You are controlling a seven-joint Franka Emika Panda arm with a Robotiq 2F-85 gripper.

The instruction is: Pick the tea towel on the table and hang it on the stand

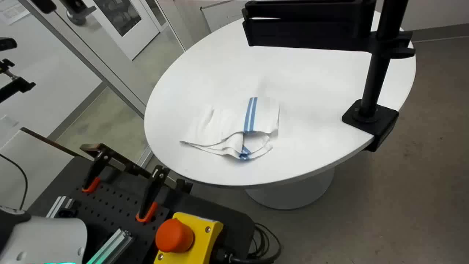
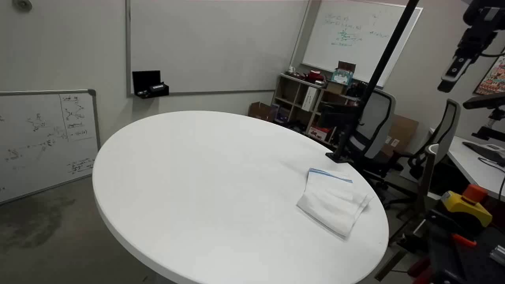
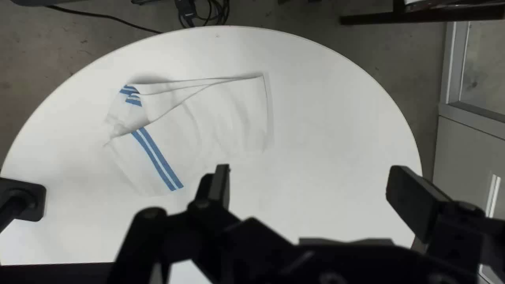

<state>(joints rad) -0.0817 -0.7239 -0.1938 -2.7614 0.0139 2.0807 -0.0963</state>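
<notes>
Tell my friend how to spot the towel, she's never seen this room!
Find the big round white table. Near its edge lies a loosely folded white tea towel. Its blue stripes set it apart from the plain table and the black stand clamped there.

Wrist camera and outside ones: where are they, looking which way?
Wrist view: on the wrist, facing down at towel; fingers below.
Exterior view: high, facing down at table; likely robot base lower left, fingers out of view.
Exterior view: beside table, raised, facing across it toward shelves; fingers upper right.
Both exterior views share towel, table, stand.
</notes>
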